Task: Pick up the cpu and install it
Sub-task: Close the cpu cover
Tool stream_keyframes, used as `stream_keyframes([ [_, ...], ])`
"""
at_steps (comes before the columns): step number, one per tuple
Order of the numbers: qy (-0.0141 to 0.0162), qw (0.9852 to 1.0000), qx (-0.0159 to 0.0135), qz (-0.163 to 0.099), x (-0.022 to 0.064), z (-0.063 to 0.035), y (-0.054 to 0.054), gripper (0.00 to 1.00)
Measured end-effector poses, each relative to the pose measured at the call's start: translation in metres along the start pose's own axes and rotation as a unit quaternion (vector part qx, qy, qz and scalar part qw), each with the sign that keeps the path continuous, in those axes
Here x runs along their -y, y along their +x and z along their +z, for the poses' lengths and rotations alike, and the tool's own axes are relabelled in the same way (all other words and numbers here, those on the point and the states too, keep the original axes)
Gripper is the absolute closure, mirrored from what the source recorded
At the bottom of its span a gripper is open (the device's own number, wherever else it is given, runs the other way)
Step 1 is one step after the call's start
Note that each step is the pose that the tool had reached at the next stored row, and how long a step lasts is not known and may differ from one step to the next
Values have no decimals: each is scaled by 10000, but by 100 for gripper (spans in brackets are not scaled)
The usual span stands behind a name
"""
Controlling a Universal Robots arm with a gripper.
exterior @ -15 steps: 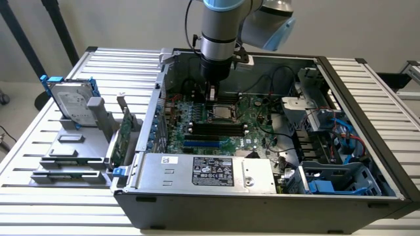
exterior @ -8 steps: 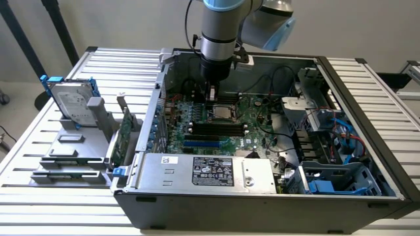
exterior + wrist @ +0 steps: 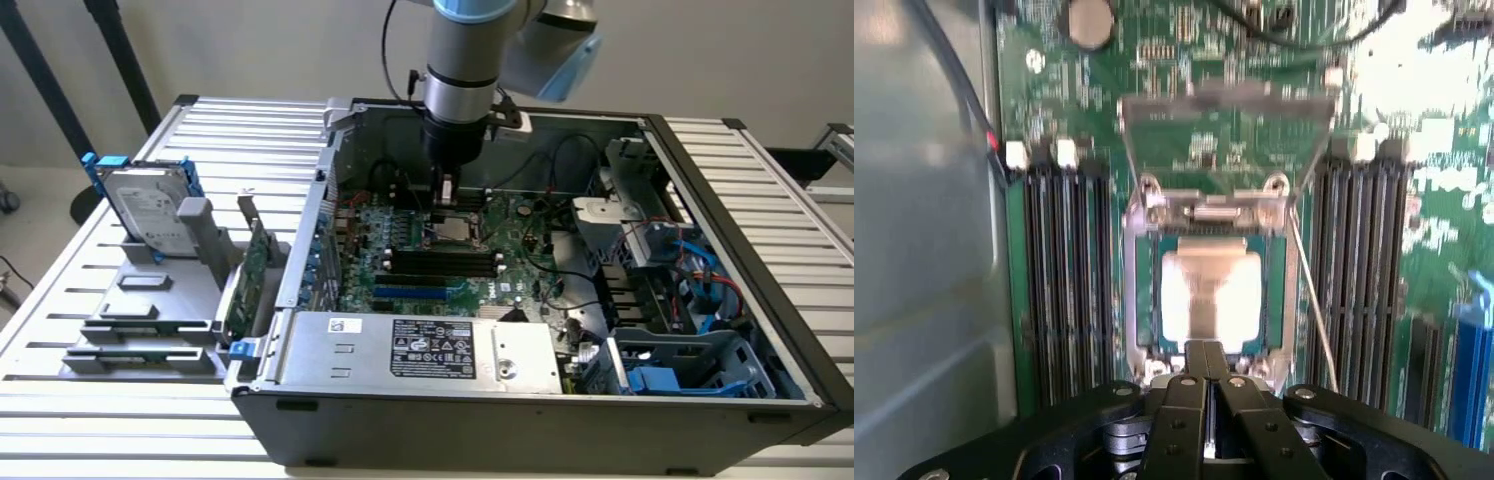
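Cpu (image 3: 1211, 296) lay flat in its socket on the green motherboard (image 3: 1094, 90), between rows of memory slots (image 3: 1059, 280), inside the open computer case (image 3: 534, 425) on the desk (image 3: 781, 200). The socket's metal frame (image 3: 1224, 100) stood swung open. Just above the cpu hung the gripper (image 3: 1204, 352), fingers closed together, holding nothing.

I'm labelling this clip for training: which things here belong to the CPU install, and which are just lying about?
Job: cpu, lying in its open socket; gripper close over it.
Lying about: hard drive and green card on the grey rack; silver labelled box; blue cables.
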State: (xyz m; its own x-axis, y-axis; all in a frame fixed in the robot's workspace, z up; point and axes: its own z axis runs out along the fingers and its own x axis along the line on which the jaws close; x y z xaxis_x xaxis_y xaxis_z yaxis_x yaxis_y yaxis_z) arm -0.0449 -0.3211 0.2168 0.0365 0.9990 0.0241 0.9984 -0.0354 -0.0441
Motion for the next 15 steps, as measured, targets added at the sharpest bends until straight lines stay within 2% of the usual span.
stream_keyframes([
  [7, 30, 10000, -11, 1, -233, -284, -23, 89],
  [15, 58, 10000, -47, 0, -585, -465, -24, 89],
])
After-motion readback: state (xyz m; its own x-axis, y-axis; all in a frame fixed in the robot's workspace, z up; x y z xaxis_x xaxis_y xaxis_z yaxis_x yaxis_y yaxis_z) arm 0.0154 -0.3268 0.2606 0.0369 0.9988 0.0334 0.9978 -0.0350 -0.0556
